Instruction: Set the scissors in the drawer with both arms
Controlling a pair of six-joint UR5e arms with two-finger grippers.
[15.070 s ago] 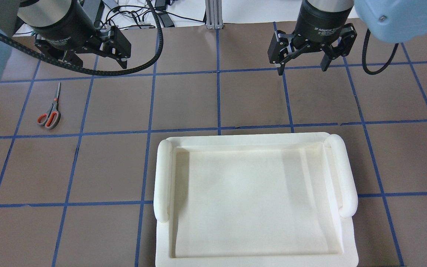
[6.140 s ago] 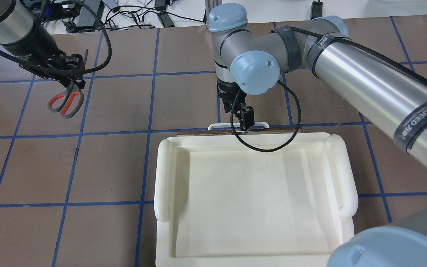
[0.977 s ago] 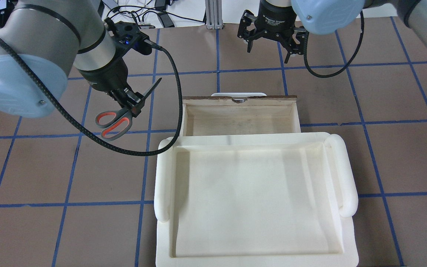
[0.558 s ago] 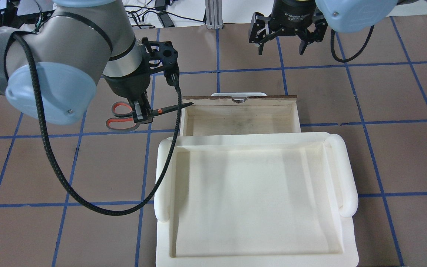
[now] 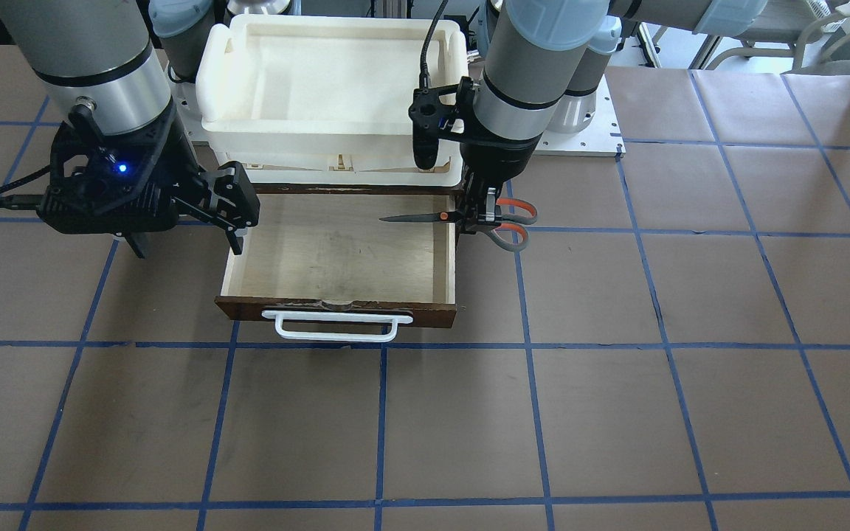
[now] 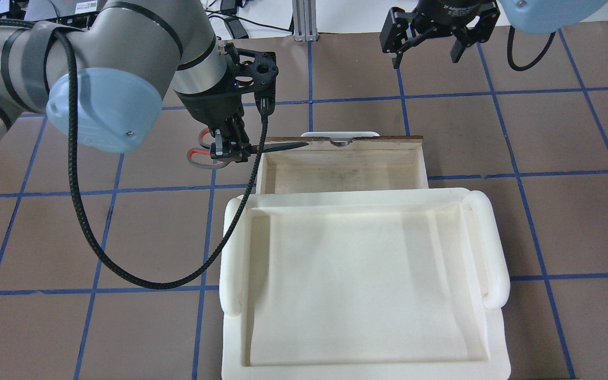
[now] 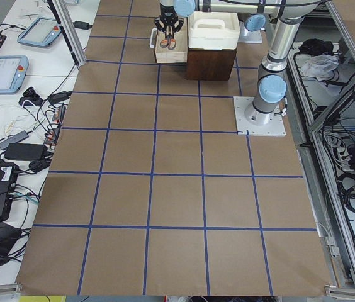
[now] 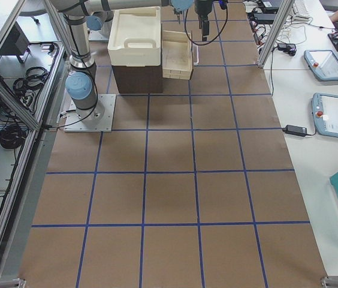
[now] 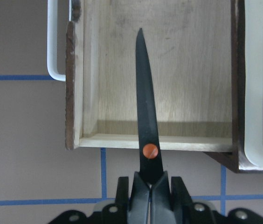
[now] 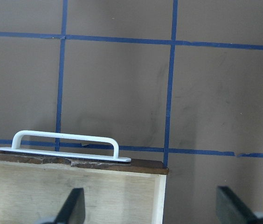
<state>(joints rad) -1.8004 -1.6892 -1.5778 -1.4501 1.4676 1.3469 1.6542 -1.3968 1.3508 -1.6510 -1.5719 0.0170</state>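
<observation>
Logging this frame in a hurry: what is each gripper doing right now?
Left gripper: shut on the scissors.
Right gripper: open, holding nothing.

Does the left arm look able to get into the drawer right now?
Probably yes. The drawer stands pulled open, the scissors held in the left gripper have their blades over its inside, and the right gripper hangs open, holding nothing.

Scissors (image 5: 443,216) tip over drawer (image 5: 336,254), hndls outside L rim.

Grey-and-orange scissors (image 5: 425,217) held level, blades closed — clamped just behind the pivot by the left gripper (image 5: 481,220), tip reaching over the side wall of the pulled-open brown drawer (image 5: 336,254) — pale plywood inside.
</observation>
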